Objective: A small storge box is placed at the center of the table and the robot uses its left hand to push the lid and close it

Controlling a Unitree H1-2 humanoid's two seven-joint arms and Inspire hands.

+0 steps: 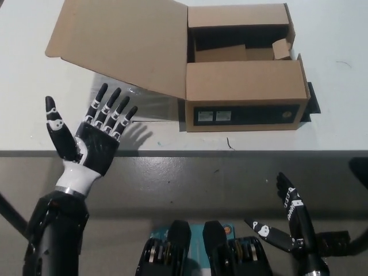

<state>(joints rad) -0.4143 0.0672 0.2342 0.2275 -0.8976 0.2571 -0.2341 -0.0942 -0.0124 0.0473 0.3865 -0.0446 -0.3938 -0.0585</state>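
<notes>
The left hand, fingers spread wide and empty, sits below the lid; a low push may shove the box instead.

brown cardboard box — black front panel, white labels — on a pale grey table.

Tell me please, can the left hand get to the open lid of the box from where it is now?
Probably yes. The left hand is open at the table edge, just below the raised lid, with only a clear plastic sheet on the table between them.
</notes>
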